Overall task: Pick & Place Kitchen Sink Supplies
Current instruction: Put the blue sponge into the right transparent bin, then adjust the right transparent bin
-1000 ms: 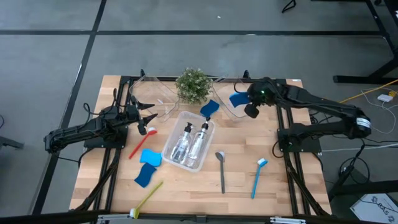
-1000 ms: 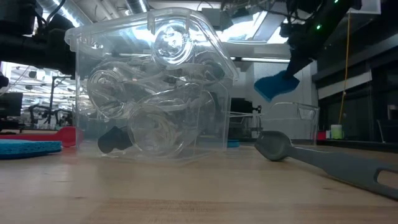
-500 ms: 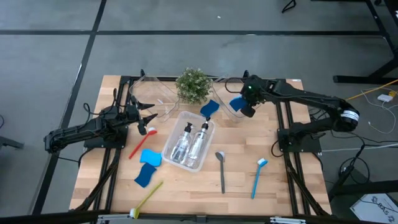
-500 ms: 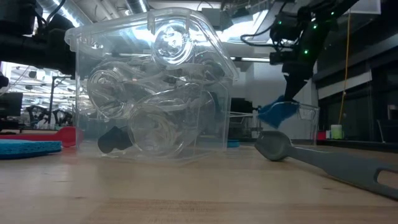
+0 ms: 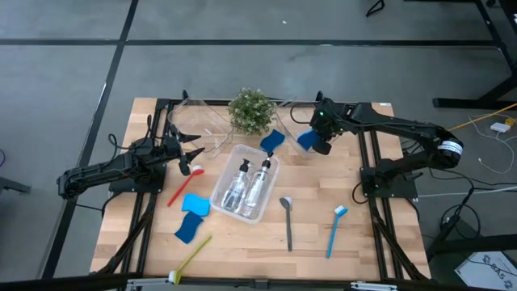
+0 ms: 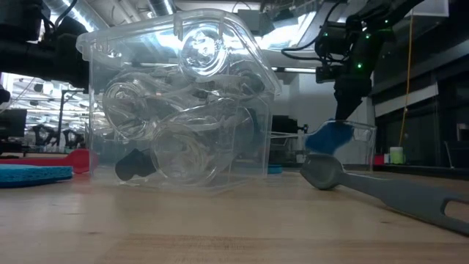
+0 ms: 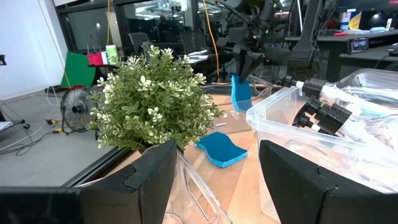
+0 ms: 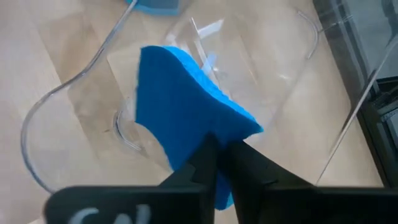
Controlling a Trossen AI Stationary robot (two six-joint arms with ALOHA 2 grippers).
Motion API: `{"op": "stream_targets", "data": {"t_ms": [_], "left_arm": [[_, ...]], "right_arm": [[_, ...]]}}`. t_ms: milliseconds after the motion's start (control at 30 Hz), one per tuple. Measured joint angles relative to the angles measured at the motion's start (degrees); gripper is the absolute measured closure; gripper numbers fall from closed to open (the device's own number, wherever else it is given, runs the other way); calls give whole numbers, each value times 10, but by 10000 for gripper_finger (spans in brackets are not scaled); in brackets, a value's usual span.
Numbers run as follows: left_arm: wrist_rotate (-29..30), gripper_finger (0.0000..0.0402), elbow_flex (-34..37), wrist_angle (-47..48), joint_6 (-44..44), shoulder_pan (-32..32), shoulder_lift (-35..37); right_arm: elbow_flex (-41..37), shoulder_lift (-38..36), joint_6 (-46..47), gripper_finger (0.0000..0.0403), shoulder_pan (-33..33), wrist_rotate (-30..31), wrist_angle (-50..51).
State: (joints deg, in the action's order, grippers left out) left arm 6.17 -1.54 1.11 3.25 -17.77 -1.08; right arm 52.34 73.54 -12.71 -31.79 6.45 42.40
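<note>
right claw (image 8: 221, 163) pinches blue sponge (image 8: 186, 118) above wooden table (image 5: 371, 242).

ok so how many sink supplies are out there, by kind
blue sponges: 4 – one in the right end effector, one beside the plant, two on the table's left
pump bottles: 2 – both in the clear bin
dish brushes: 3 – red, yellow-green, blue
total: 9
</note>
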Motion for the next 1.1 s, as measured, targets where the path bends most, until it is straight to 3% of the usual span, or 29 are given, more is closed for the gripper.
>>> {"op": "stream_targets", "data": {"t_ms": [200, 767, 1100], "left_arm": [[0, 176, 0, 0, 0, 0, 0], [0, 176, 0, 0, 0, 0, 0], [0, 176, 0, 0, 0, 0, 0]], "right_arm": [[0, 0, 3, 326, 0, 48, -7], [0, 0, 7, 173, 0, 40, -26], [0, -2, 4, 164, 0, 39, -44]]}}
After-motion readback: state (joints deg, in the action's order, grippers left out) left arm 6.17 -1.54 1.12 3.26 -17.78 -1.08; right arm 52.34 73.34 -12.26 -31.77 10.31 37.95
